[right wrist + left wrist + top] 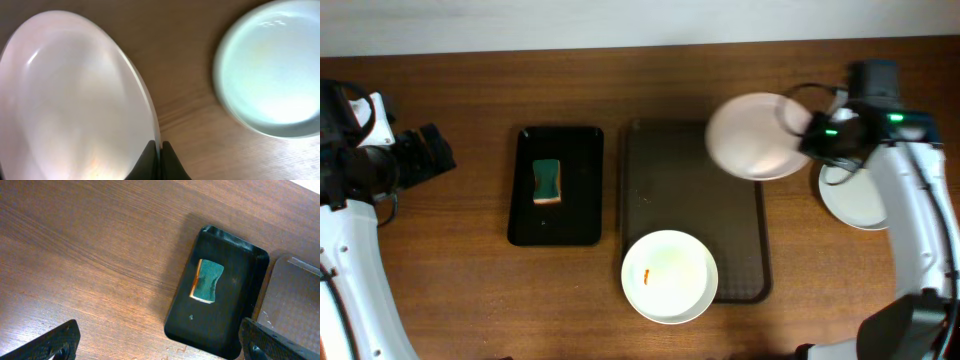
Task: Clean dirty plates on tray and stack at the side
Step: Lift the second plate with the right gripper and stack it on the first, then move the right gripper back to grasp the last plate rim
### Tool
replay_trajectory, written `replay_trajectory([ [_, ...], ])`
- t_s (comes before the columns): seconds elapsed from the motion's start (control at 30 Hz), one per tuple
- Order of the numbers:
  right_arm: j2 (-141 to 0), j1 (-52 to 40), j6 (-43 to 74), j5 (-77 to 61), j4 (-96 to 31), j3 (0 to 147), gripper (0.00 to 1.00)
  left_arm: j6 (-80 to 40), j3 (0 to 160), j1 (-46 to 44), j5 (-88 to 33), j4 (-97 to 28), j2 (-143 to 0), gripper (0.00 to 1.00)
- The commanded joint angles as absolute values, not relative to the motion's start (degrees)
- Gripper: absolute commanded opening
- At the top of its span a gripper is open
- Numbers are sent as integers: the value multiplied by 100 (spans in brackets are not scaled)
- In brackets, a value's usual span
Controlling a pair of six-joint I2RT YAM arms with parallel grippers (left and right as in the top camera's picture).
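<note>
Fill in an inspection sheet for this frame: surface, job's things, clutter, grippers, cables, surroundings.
Surface: wooden table.
Job's things: brown tray; smeared plate on its near end, overhanging the rim; lifted plate above its far right corner; third plate on the table, right of the tray.
Clutter: black tray holding a sponge.
Grippers: left gripper open over bare wood; right gripper shut on the lifted plate's rim.
Cables: black loop by the right gripper.
Surroundings: pale strip beyond the table's far edge.
</note>
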State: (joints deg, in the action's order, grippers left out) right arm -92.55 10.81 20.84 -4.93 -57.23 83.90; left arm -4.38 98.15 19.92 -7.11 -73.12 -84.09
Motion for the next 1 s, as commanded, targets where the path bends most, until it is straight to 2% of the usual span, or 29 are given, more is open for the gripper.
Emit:
replay_trajectory([
  [0.0,-9474,2322,2152,-753,-5677,7977,4,-515,9865,2014,-775,-7319,-8377,100],
  [0.13,-9874,3695,2163,-755,-5131,7559,4,-515,9865,2014,-777,-7317,-8377,100],
  [0.3,-10165,4132,2174,-685,-4685,7542,4,-515,9865,2014,-843,-7319,-8377,100],
  [0.33,-10165,4132,2176,-690,-4683,7542,15,-517,9865,2014,-888,-7319,-8377,100],
  [0.37,-10158,4128,2176,-718,-4729,7544,48,-515,9865,2014,-980,-7319,-8377,100],
  [0.43,-10086,4128,2174,-1063,-4943,7588,61,-515,9865,2014,-1015,-7317,-8377,100],
  [0.5,-9666,4040,1918,-1931,-5015,7599,61,-515,9865,2014,-1033,-7328,-8377,100],
  [0.6,-8855,3424,1328,-2895,-5260,7599,58,-515,9865,2014,-1649,-7494,-8377,100],
  [0.67,-8228,2265,823,-2838,-6010,7599,57,-515,9865,2014,-2217,-7533,-8377,100],
  [0.8,-8171,-78,685,-1369,-7164,7518,56,-513,9865,2014,-2274,-7614,-8377,100],
  [0.9,-8390,-1295,893,-1256,-7109,7039,56,-513,9865,2014,-2274,-7612,-8377,100],
  [0.97,-8543,-1944,1013,-1197,-6641,6270,54,-513,9865,2014,-2274,-7612,-8377,100],
])
